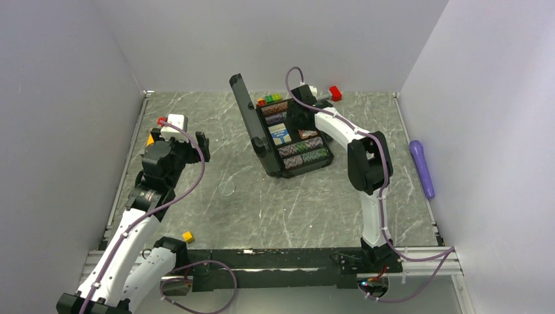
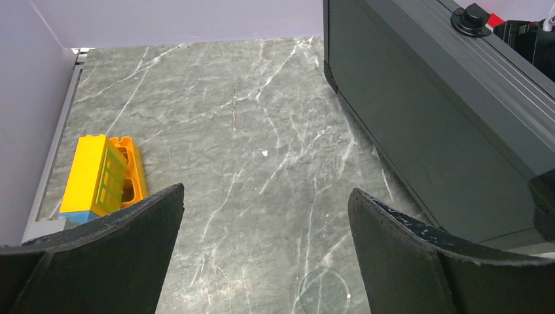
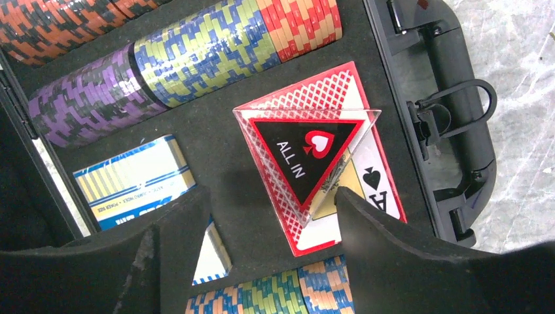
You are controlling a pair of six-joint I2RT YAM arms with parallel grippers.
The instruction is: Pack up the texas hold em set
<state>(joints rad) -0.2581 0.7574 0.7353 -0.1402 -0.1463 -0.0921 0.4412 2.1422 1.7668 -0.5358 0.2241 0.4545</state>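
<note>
In the middle of the right wrist view, the triangular "ALL IN" marker (image 3: 304, 154) is lying flat on the pink card deck (image 3: 321, 85) inside the open briefcase (image 3: 451, 131), and the right pincer (image 3: 271, 196) is hovering over it with fingers apart, gripping nothing, the marker's lower tip showing between them. To do this step well, I judge it should be rising straight up, so that neither finger is catching the marker's edge or nudging the chip rows (image 3: 196, 59). At the bottom of the left wrist view, the left pincer (image 2: 265, 196) is hanging wide open and empty above the worktop (image 2: 262, 98).
</note>
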